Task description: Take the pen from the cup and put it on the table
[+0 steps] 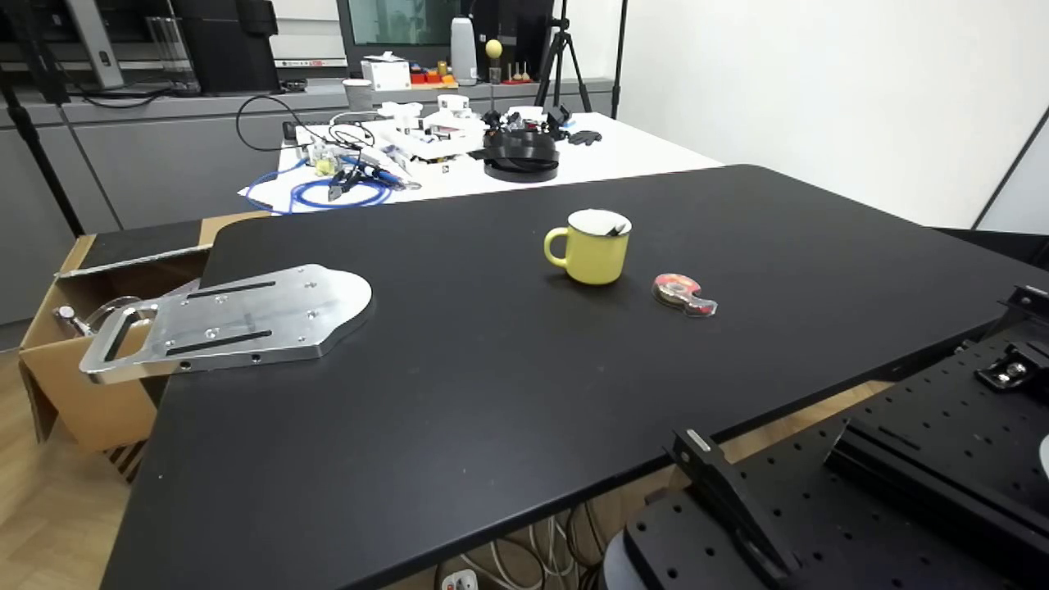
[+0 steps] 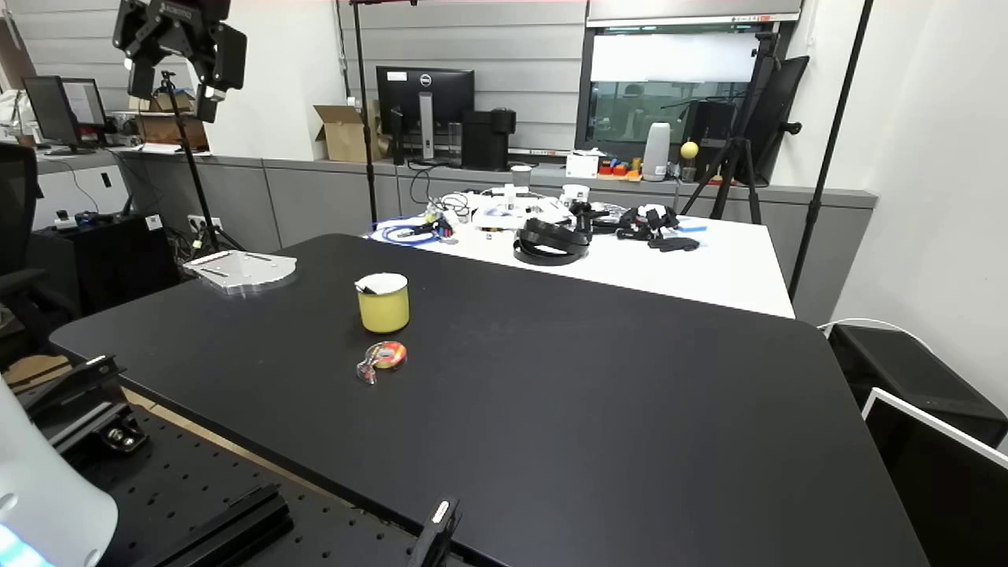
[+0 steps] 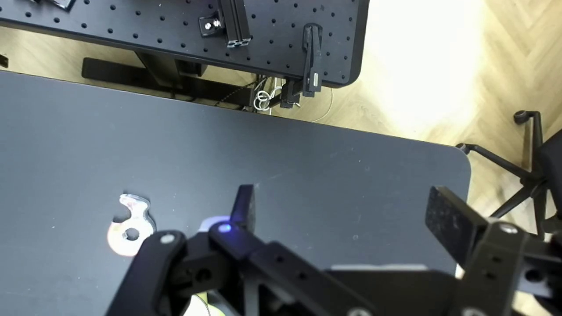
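Note:
The yellow-green cup (image 1: 592, 256) stands upright on the black table (image 1: 459, 426), and it also shows in an exterior view (image 2: 384, 312). The pen stands in it; only its short dark tip (image 1: 616, 230) pokes above the rim, also seen in an exterior view (image 2: 366, 290). The rest of the pen is hidden inside. My gripper (image 2: 175, 94) is high above the table's far left side, well apart from the cup. In the wrist view the gripper (image 3: 342, 206) is wide open with nothing between its fingers. There the cup (image 3: 204, 307) is mostly hidden behind the gripper.
A small pink-red tape dispenser (image 1: 682, 293) lies close to the cup. A silver metal plate (image 1: 246, 315) lies at a table edge, overhanging it. A white cluttered table (image 1: 639, 147) adjoins the black one. The black perforated robot base (image 1: 885, 492) stands along another side.

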You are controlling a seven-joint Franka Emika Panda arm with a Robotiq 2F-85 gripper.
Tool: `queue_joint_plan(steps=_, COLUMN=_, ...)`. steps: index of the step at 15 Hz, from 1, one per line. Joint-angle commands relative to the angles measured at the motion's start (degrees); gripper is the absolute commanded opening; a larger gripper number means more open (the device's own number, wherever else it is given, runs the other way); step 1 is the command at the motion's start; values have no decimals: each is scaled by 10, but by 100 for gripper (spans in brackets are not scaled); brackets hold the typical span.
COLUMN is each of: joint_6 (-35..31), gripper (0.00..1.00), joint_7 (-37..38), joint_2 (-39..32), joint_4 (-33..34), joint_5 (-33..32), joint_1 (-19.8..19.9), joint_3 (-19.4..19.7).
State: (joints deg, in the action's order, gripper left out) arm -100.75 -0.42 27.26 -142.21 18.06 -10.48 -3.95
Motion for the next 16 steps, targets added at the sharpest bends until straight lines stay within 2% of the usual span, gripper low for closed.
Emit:
queue_joint_plan(steps=1, joint_6=-20, gripper=100, joint_7=-6, joint_2=-9, joint_4=13, joint_5=1, joint_1=12, joint_3=-8)
queue_joint_plan(steps=9, joint_6=-58, gripper=100, joint_7=-39, joint_2=-136, joint_4=107, joint_5=-18, joint_1=34, joint_3=5)
queue_joint_plan(steps=16, joint_6=-10, gripper=100, joint_7=-55, joint_2=-296, joint_4=265, joint_5=-21, joint_1=60, joint_3=13)
